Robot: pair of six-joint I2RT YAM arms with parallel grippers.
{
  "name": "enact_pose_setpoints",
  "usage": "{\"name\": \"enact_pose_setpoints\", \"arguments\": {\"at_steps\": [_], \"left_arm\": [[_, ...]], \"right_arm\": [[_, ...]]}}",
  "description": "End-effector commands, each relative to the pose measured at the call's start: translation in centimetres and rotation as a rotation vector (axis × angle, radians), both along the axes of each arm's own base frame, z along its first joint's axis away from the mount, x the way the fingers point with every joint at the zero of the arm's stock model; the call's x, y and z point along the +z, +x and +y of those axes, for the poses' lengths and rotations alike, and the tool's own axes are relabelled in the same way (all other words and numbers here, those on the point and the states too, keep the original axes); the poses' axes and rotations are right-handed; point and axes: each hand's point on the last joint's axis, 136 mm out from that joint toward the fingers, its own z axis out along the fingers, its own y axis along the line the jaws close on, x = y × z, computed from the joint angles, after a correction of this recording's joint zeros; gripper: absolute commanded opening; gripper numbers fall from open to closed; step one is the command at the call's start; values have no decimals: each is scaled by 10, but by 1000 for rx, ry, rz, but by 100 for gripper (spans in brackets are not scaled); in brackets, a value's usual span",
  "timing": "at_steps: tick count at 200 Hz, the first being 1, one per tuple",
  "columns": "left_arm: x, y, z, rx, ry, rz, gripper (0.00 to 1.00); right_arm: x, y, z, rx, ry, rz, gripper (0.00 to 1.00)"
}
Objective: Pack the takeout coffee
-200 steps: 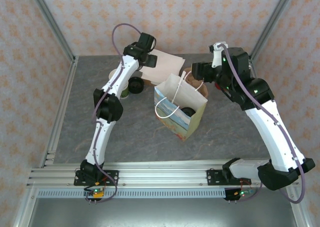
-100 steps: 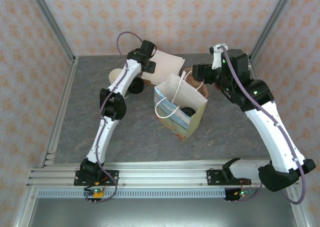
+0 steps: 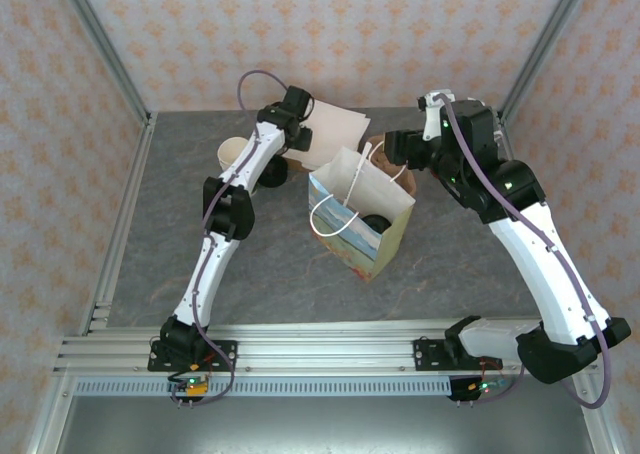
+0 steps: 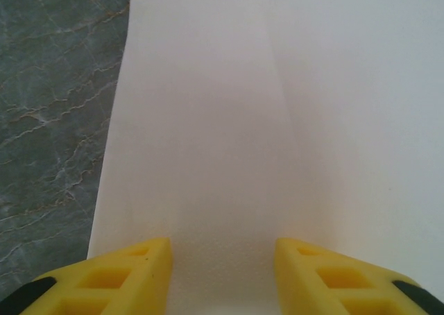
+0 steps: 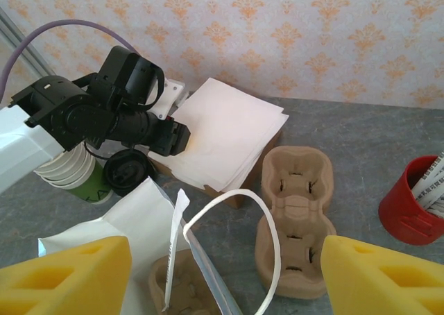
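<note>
**Coffee looks bagged; L arm over napkins**

From the top cam, the paper bag (image 3: pixel 345 236) stands open mid-table. Inside, toward its 3 o'clock wall, I see a round black lid which I read as the takeout coffee (image 3: pixel 375 222). Green sides are hidden by the bag, so not 100% sure. It seems to sit upright.

Left gripper (image 4: pixel 222 259) is at 11 o'clock of the bag, over the napkin stack (image 3: pixel 332 132). Fingers are parted w/ white paper between them and nothing pinched that I can see. Can't tell if the tips touch the paper.

Right gripper (image 5: pixel 225 259) hangs at approx 1 o'clock of the bag, over the mouth. Fingers are spread wide and empty, w/ the bag's handle loop in the gap below.

Handling, my read: thin paper cup, light, walls dent if squeezed hard. The lid is press-fit and prob slick, so it could pop, and any tilt risks a spill. If I had to re-seat it, I'd come straight down and grip just under the lid rim, where the cup is stiffest, w/ gentle squeeze. I wouldn't lift by the lid alone.

Cup stack (image 3: pixel 232 154) and loose lids (image 3: pixel 270 170) sit at 10 o'clock of the bag, apart from it.
</note>
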Motion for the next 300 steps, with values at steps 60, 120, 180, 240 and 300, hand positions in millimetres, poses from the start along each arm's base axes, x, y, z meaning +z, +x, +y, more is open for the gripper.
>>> {"name": "enact_pose_setpoints", "arguments": {"at_steps": [60, 120, 180, 240, 300], "left_arm": [[-10, 2, -10, -20, -32, 8, 22], [17, 6, -16, -26, -75, -42, 17], [55, 10, -21, -33, -114, -116, 15], [67, 9, -21, -40, -111, -136, 16], [79, 10, -24, -49, -128, -157, 11]], "right_arm": [[4, -1, -6, -23, -3, -24, 73], [2, 0, -4, -19, 0, -17, 73], [3, -3, -4, -15, -1, -12, 73], [6, -4, -4, -9, 9, -14, 73], [4, -5, -3, -6, 15, -5, 73]]}}
